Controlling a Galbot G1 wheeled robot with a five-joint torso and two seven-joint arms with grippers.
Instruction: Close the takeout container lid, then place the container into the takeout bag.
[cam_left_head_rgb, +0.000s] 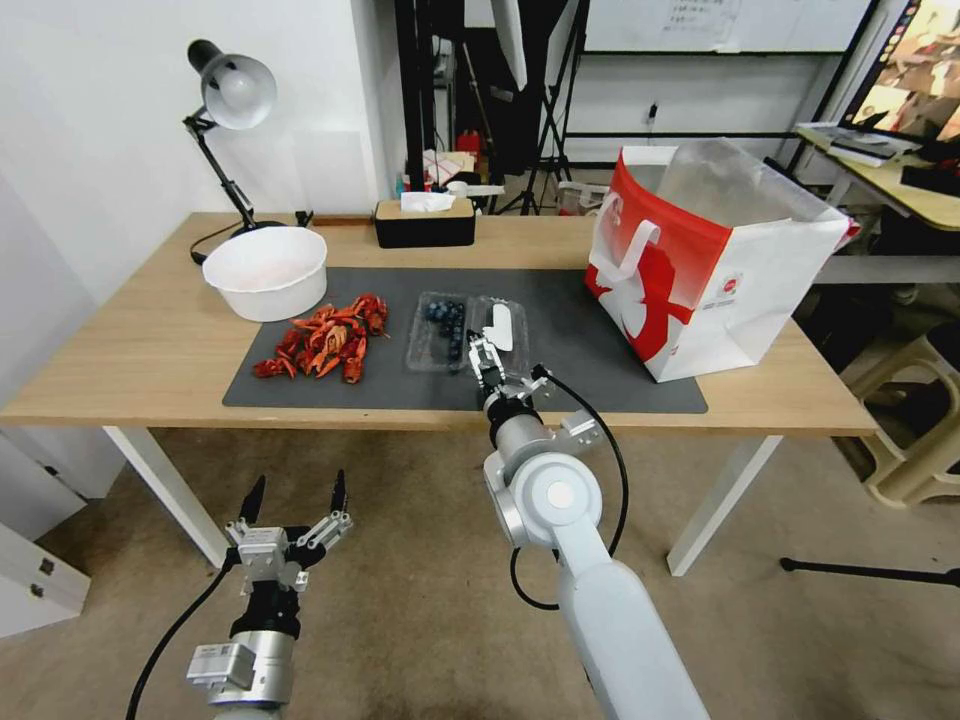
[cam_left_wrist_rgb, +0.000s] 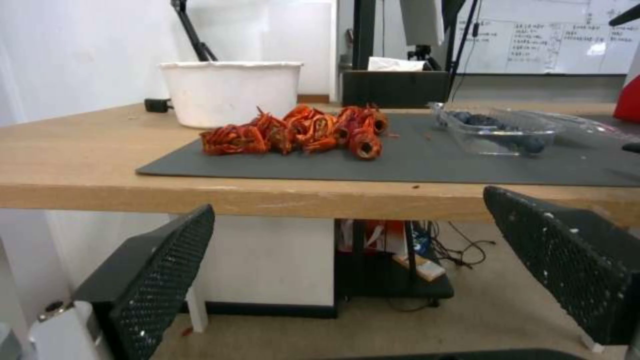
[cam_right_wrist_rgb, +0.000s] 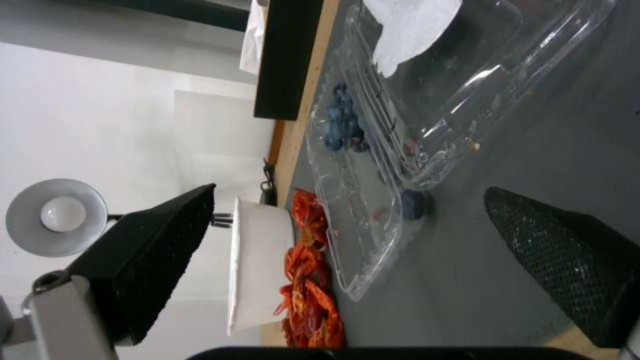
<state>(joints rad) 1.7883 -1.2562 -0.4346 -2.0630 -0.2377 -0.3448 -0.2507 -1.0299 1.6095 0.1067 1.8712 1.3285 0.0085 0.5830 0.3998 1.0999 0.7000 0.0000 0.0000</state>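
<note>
The takeout container (cam_left_head_rgb: 440, 332) lies open on the grey mat (cam_left_head_rgb: 600, 350); its left half holds dark blueberries. Its lid (cam_left_head_rgb: 503, 328), clear with a white sticker, lies flat beside that half on the right. My right gripper (cam_left_head_rgb: 484, 352) hovers open over the lid's near edge. In the right wrist view both black fingers (cam_right_wrist_rgb: 153, 245) frame the open clamshell (cam_right_wrist_rgb: 360, 210) and the lid (cam_right_wrist_rgb: 460, 80). The takeout bag (cam_left_head_rgb: 720, 280), red and white, stands open at the table's right end. My left gripper (cam_left_head_rgb: 295, 500) waits open below and in front of the table edge, to the left.
A white bowl (cam_left_head_rgb: 265, 270) and a heap of red crayfish (cam_left_head_rgb: 325, 345) sit left of the container. At the table's back are a black tissue box (cam_left_head_rgb: 424, 222) and a desk lamp (cam_left_head_rgb: 232, 95). A beige stool (cam_left_head_rgb: 920, 420) stands to the right.
</note>
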